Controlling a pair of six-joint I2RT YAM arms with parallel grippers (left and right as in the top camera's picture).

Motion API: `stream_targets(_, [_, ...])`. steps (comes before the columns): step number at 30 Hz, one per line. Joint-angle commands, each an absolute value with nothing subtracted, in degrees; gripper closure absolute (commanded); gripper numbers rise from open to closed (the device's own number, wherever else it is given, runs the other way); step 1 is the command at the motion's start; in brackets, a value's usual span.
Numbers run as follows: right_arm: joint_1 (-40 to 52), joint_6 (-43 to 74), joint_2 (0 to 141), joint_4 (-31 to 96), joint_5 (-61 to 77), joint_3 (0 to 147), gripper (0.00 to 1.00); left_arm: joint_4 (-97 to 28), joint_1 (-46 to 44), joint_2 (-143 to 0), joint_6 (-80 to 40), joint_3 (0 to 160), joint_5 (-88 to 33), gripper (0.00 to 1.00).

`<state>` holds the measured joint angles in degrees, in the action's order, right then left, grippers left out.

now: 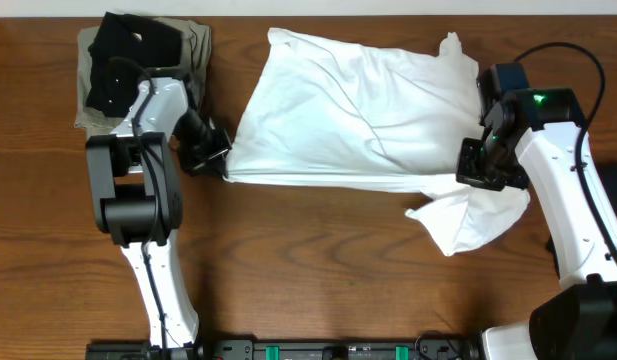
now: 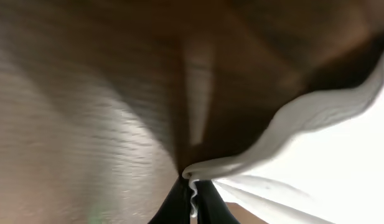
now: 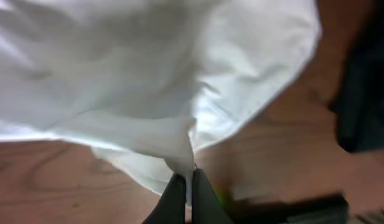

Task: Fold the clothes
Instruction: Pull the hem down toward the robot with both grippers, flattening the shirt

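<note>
Both claws are pressed together on cloth: your left gripper (image 1: 218, 158) pinches the near left corner of the white T-shirt (image 1: 348, 105), and your right gripper (image 1: 475, 176) pinches a bunched fold at its near right side, where a loose sleeve (image 1: 468, 222) spills toward you. The shirt lies wrinkled on the table (image 1: 318, 290), centre to right, its long axis running left to right. Its near edge is drawn almost straight between your two pinches, and all of the body lies beyond that line. My judgement is that the fold turns on this: carry that edge away from you, over the body, both ends together. Neither arm is nearer; each has its own end. Your left arm is bent at the elbow, forearm low, fingers pointing mostly down. Your right arm rises from the near right, wrist turned inward. Keep clear of the black shirt (image 1: 128, 55) on the khaki garment (image 1: 195, 40), just behind your left arm
</note>
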<state>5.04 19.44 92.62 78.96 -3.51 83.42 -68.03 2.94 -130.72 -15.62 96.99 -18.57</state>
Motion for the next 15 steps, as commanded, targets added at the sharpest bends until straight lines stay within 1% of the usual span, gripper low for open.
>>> stream_targets(1, [4.5,14.3,91.8,77.5,1.5,83.8,0.99,-68.4,4.1,-129.8,-15.1,95.8,-14.3,0.94])
stream_targets(8, [4.6,14.3,91.8,72.8,4.6,85.3,0.99,-69.8,4.3,-120.5,-14.4,95.8,-14.3,0.94])
stream_targets(15, [4.6,13.1,91.8,74.2,4.6,88.9,0.99,-70.5,4.3,-108.0,-14.5,95.8,-14.3,0.94])
